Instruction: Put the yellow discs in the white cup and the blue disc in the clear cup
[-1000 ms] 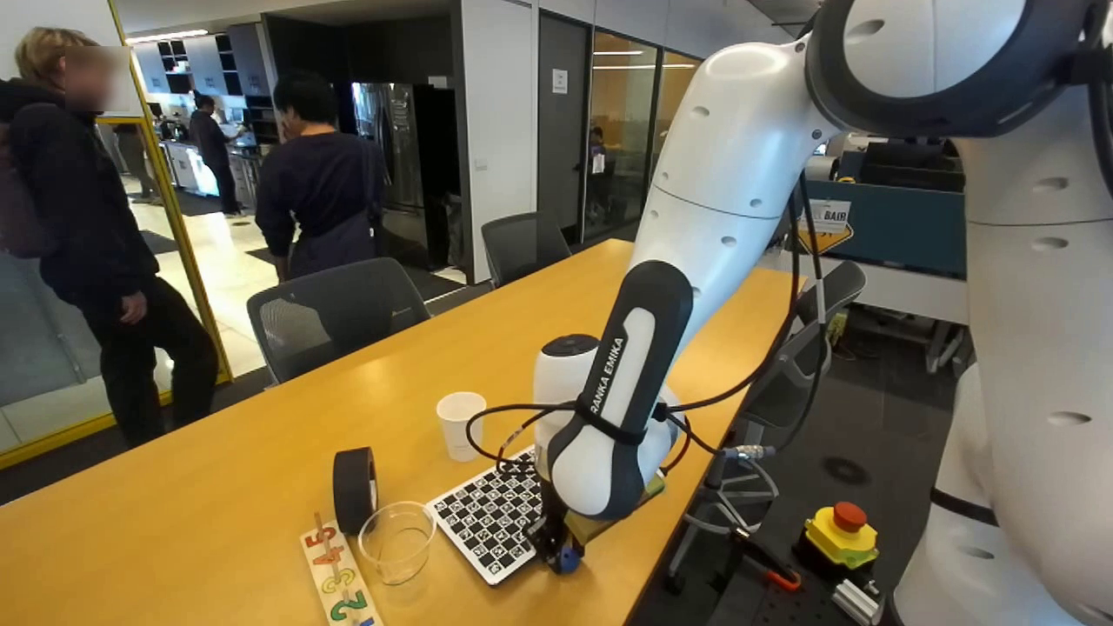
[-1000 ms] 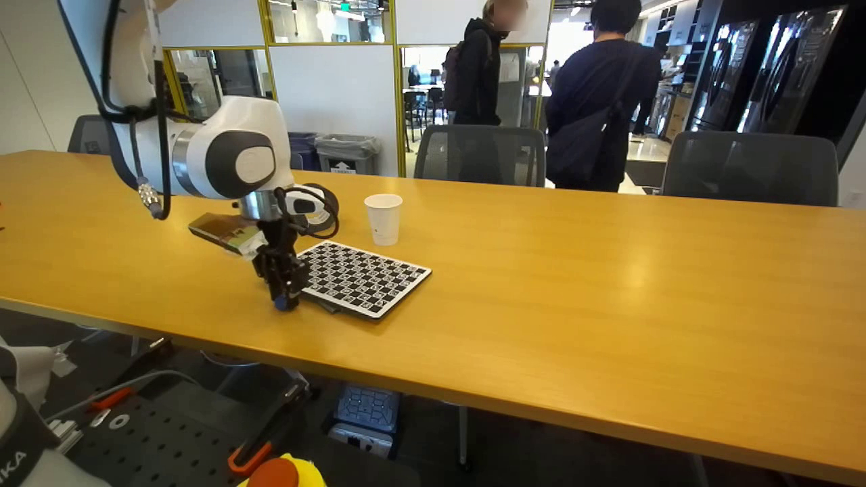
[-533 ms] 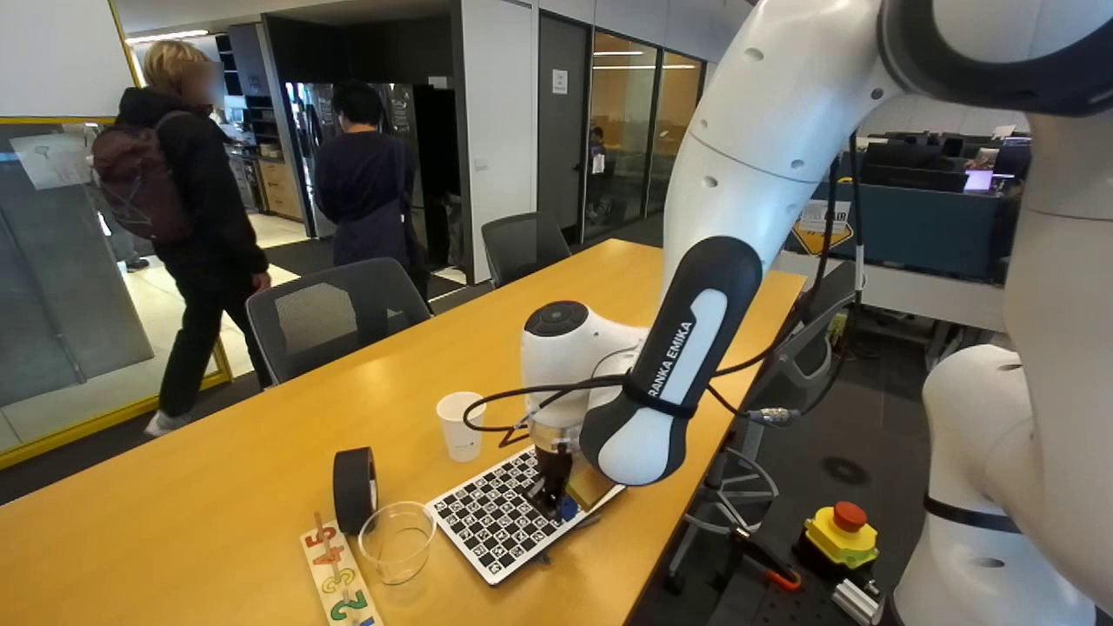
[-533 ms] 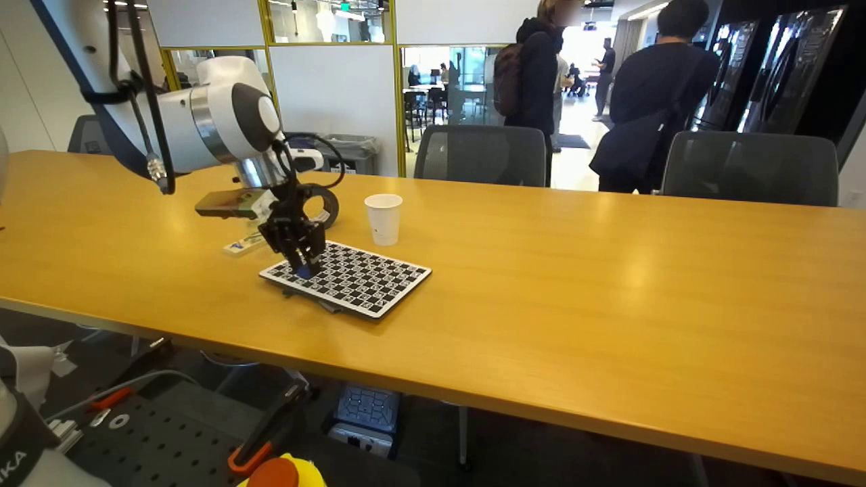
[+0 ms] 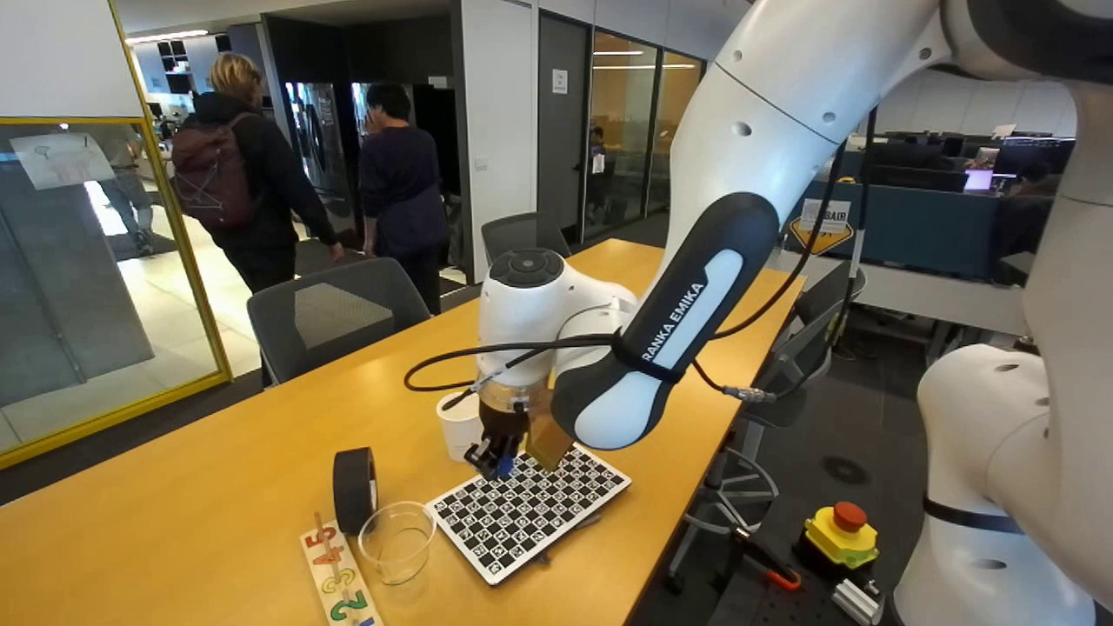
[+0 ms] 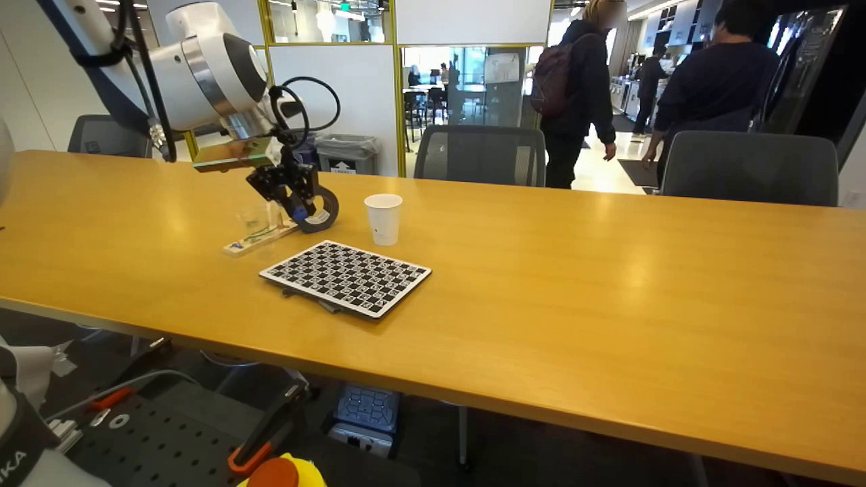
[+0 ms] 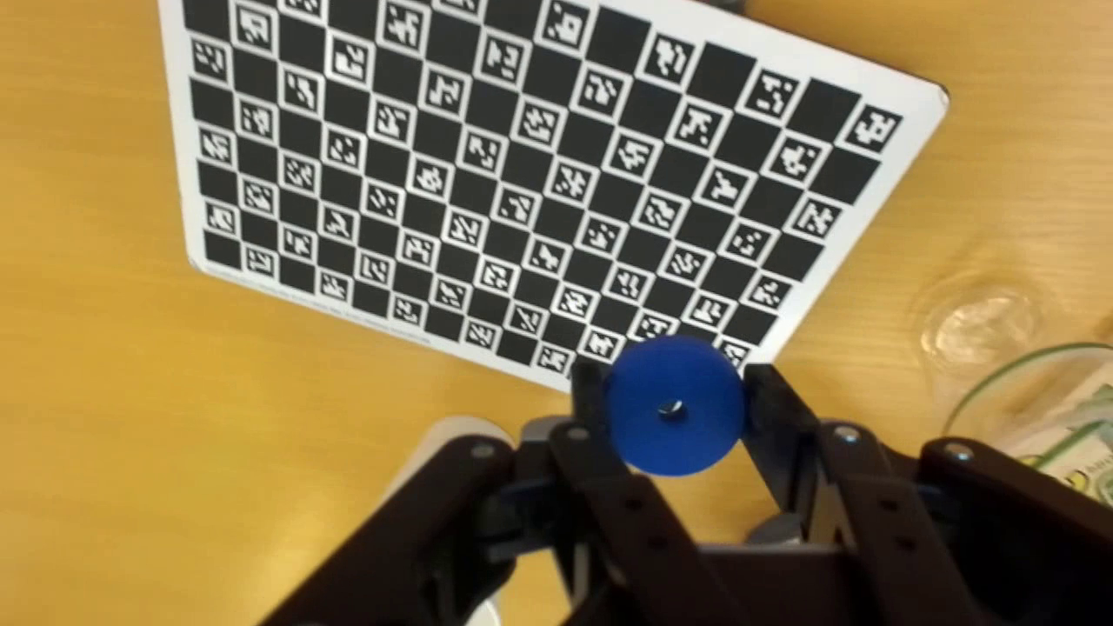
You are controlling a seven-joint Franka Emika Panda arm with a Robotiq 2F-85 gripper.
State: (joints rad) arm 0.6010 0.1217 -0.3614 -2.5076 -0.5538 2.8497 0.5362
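Observation:
My gripper [image 7: 671, 391] is shut on the blue disc [image 7: 674, 369], a round piece with a small centre hole held between the fingertips. In both exterior views the gripper [image 5: 492, 459] [image 6: 300, 197] holds the blue disc [image 5: 505, 468] [image 6: 300, 213] in the air, above the table. The white cup [image 5: 458, 430] [image 6: 384, 220] stands upright, partly behind the gripper in an exterior view; in the wrist view the gripper mostly covers it. The clear cup [image 5: 397, 548] [image 6: 254, 220] stands upright; it shows at the wrist view's right edge [image 7: 978, 326]. No yellow discs are in view.
A black-and-white checkered board [image 5: 522, 517] [image 6: 348, 277] lies on the table between the cups and the near edge. A black tape roll [image 5: 352, 489] [image 6: 329, 216] stands on edge near the clear cup. A wooden number strip [image 5: 335, 578] lies beside that cup. Chairs [image 5: 335, 317] line the table.
My gripper has risen from low beside the board's near edge and moved across the board towards the cups, carrying the blue disc. Cups and board have not moved. People walked past behind.

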